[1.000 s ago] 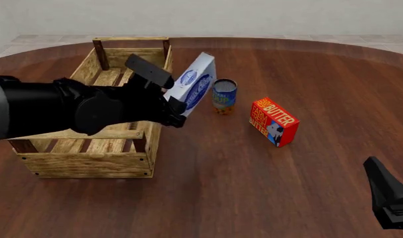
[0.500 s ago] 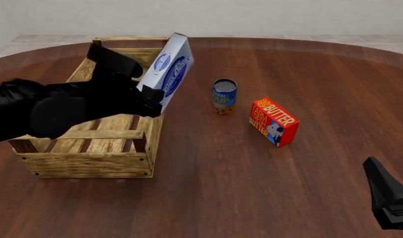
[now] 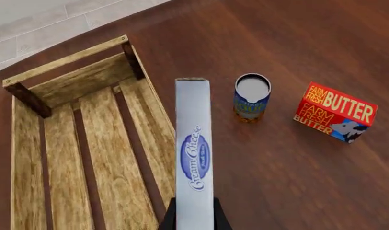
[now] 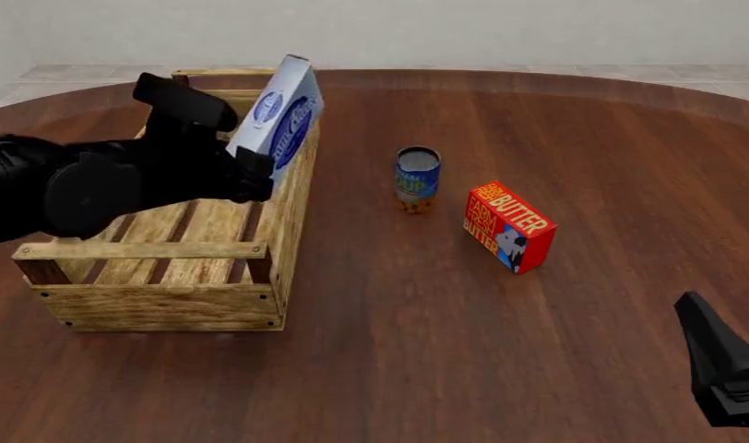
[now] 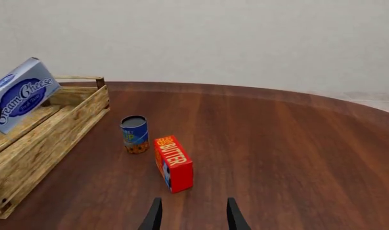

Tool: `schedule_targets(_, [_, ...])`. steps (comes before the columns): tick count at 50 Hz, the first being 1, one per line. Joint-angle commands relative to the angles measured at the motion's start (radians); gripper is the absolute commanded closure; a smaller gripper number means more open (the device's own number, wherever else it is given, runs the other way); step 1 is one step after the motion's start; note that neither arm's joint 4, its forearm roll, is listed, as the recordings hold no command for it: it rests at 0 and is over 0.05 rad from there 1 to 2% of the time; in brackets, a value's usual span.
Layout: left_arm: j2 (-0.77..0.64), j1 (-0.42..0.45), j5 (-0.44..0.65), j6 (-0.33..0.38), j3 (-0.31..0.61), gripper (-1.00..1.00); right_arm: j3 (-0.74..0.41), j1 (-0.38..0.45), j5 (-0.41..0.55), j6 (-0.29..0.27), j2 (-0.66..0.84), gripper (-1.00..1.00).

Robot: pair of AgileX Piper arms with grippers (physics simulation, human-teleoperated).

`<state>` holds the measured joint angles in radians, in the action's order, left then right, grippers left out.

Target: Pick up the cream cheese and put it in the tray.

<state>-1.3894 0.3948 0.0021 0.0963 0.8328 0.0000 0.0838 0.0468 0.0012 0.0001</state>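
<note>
Moved since earlier frame: left claw [image 4: 245,175], clamped on pale grey-white cream cheese box [image 4: 276,120], carried it over light-wood slatted tray [image 4: 153,295] rim. Transport step; next likely lower, release inside. Right claw [image 5: 190,215] parted, empty.

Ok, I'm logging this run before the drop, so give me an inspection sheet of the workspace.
Surface: round dark wood table.
Job's things: cream cheese held tilted above the right side wall of the tray; not in it yet.
Clutter: small blue-yellow can upright, BUTTER box beside it, apart.
Grippers: left gripper shut on the cream cheese; right gripper open, holding nothing, low near the table edge.
Cables: nothing seen.
Surroundings: pale wall, light tiled floor beyond the table.
</note>
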Motion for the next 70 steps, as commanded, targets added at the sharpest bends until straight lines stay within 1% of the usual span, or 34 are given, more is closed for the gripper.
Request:
schedule_targets(1, [-0.014,-0.056,0.004,0.020,0.021,1.00,0.000,0.001,-0.001,-0.001,0.000,-1.00])
schedule_targets(6, [-0.021,-0.076,-0.008,0.016,0.016,1.00,0.000,0.000,-0.001,0.000,0.000,-1.00])
schedule_targets(7, [-0.025,-0.083,-0.006,0.027,0.017,1.00,0.000,0.001,0.000,-0.001,0.000,-1.00])
schedule_targets(11, [-0.011,-0.089,0.008,0.016,0.019,1.00,0.000,0.000,-0.001,0.000,0.000,-1.00])
schedule_targets(15, [-0.018,-0.107,0.009,0.020,0.022,1.00,0.000,0.001,0.000,-0.002,0.000,-1.00])
schedule_targets(22, [-0.052,-0.135,0.000,0.031,0.015,1.00,0.000,0.000,-0.001,-0.002,0.000,-1.00])
schedule_targets(28, [-0.083,-0.161,-0.018,0.022,0.013,1.00,0.000,0.000,-0.001,-0.002,0.000,-1.00])
schedule_targets(31, [-0.089,-0.161,-0.024,0.022,0.008,1.00,0.000,-0.001,-0.001,-0.001,0.000,-1.00])
schedule_targets(36, [-0.128,-0.191,-0.026,0.013,0.025,1.00,0.000,0.000,-0.001,-0.001,0.000,-1.00])
schedule_targets(40, [-0.133,-0.195,-0.024,0.017,0.022,1.00,0.000,0.000,0.000,-0.001,0.000,-1.00])
schedule_targets(41, [-0.161,-0.211,-0.033,0.006,0.029,1.00,0.000,0.000,-0.001,-0.001,0.000,-1.00])
schedule_targets(43, [-0.171,-0.219,-0.041,0.016,0.029,1.00,0.000,-0.001,-0.001,-0.001,0.000,-1.00])
schedule_targets(45, [-0.190,-0.232,-0.050,0.012,0.032,1.00,0.000,-0.001,-0.001,-0.001,0.000,-1.00])
schedule_targets(51, [-0.217,-0.250,-0.059,0.012,0.031,1.00,0.000,-0.001,0.001,-0.001,0.000,-1.00])
schedule_targets(55, [-0.246,-0.247,-0.073,0.008,0.025,1.00,0.000,-0.002,0.001,0.000,0.000,-1.00])
schedule_targets(61, [-0.288,-0.270,-0.067,0.020,0.047,1.00,0.000,-0.001,0.002,-0.001,0.000,-1.00])
schedule_targets(65, [-0.290,-0.274,-0.062,0.023,0.050,1.00,0.000,-0.004,0.003,0.003,0.000,-1.00])
schedule_targets(67, [-0.304,-0.258,-0.067,0.022,0.045,1.00,0.000,-0.006,0.003,0.004,0.000,-1.00])
schedule_targets(70, [-0.327,-0.271,-0.064,0.030,0.063,1.00,0.000,-0.005,0.004,0.005,0.000,-1.00])
